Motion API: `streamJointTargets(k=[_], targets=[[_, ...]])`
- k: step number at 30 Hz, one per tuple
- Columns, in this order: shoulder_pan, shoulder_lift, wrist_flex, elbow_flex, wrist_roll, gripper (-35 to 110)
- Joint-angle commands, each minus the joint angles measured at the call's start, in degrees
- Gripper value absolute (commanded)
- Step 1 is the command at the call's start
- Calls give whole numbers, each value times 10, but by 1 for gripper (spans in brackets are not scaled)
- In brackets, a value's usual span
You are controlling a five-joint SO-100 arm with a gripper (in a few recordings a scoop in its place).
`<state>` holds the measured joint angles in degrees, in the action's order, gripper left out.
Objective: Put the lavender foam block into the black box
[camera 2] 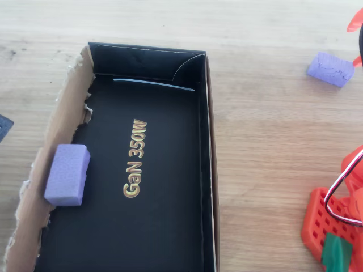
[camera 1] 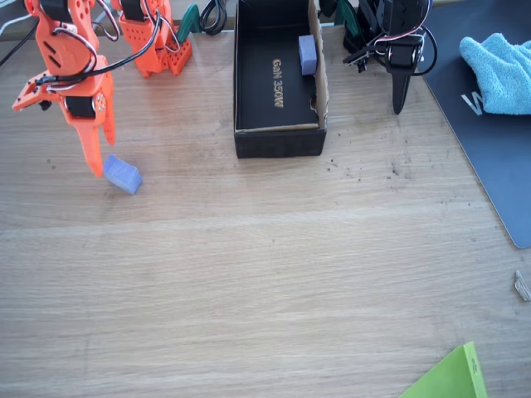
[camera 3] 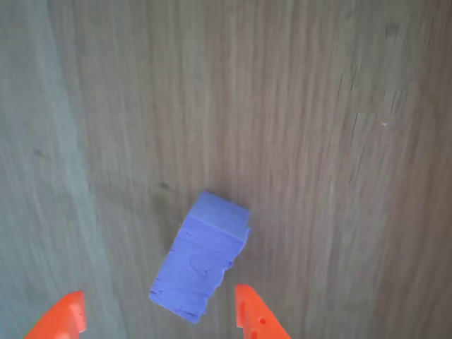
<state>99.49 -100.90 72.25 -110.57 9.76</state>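
Counter (camera 1: 249, 274): pale wood, carrying all items.

Black box (camera 1: 279, 143): long, low-walled, at the far edge of the counter near its middle; gold "GaN 350W" lettering on the floor; one long wall torn to brown cardboard. Inside, against the torn wall, lies a paler lavender block (camera 2: 67, 174).

Lavender foam block (camera 1: 122, 174): flat on the counter near the left edge in the fixed view, well apart from the box, outside it.

Claw (camera 3: 159, 318): orange, fingers spread apart, holding nothing; in the wrist view the two tips straddle the block's near end. In the fixed view one finger (camera 1: 91, 149) points down just beside the block; contact cannot be told.

Blue cloth (camera 1: 498, 70): far right corner, on a dark mat (camera 1: 489, 157).
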Motion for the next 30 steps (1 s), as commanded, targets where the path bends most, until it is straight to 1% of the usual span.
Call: streamJointTargets(k=[1,9,20,30], targets=[[5,2,-18,-1,-12,28],[6,28,-30,-1,-17,28],[8,-13,55,-13,-18,28],[8,-18,30,-39,-21,28]])
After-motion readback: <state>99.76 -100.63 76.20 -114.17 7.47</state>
